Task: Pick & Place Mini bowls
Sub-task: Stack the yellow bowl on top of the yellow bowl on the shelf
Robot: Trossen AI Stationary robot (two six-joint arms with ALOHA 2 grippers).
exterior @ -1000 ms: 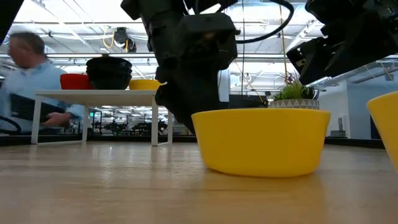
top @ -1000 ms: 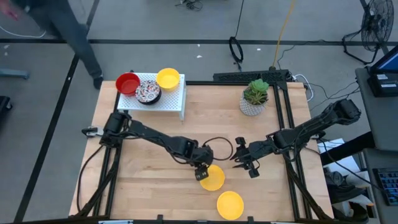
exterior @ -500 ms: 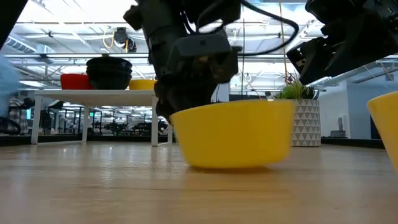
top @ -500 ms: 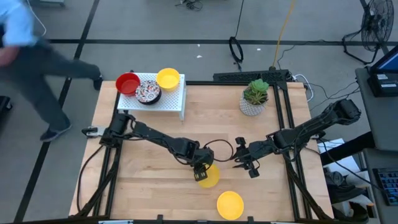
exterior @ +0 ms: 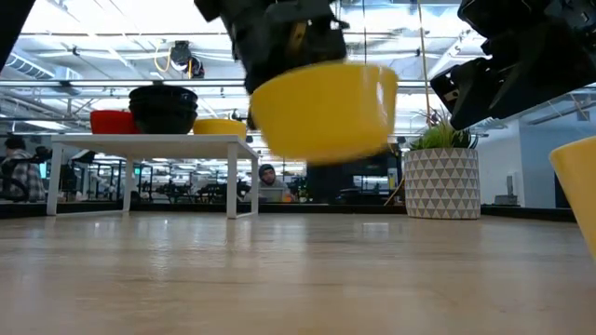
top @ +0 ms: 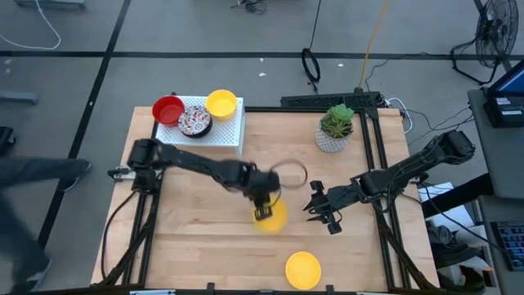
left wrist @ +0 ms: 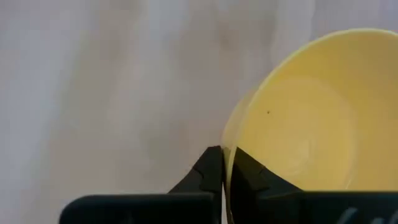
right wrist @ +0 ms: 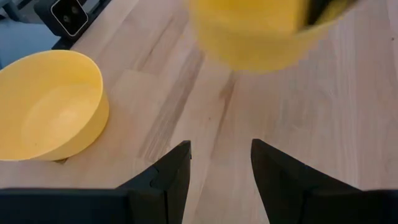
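Observation:
My left gripper (top: pixel 263 213) is shut on a yellow mini bowl (top: pixel 271 216), which hangs above the middle of the table (exterior: pixel 321 112). To its right, my right gripper (top: pixel 316 205) hovers open with nothing between its fingers (right wrist: pixel 221 162). A second yellow bowl (top: pixel 303 270) sits upright on its base near the table's near edge. On the white rack (top: pixel 225 133) at the far left stand a red bowl (top: pixel 169 109), a speckled bowl (top: pixel 195 120) and a yellow bowl (top: pixel 221 103). My left gripper pinches the yellow bowl's rim (left wrist: pixel 226 135), one finger inside the bowl and one outside its wall. The fingers come from above, pointing down. The bowl is lifted clear of the table, its mouth up and slightly tilted (exterior: pixel 321 112).
A white pot with a green plant (top: pixel 335 129) stands at the far right of the table. Bare wood lies between the rack and the pot. A person's leg shows on the floor at the left, off the table.
My left gripper has shut on the yellow bowl's rim and gone up and a little toward the far edge. The bowl first slid slightly on the table, then rose clear of it. A person has walked past on the left.

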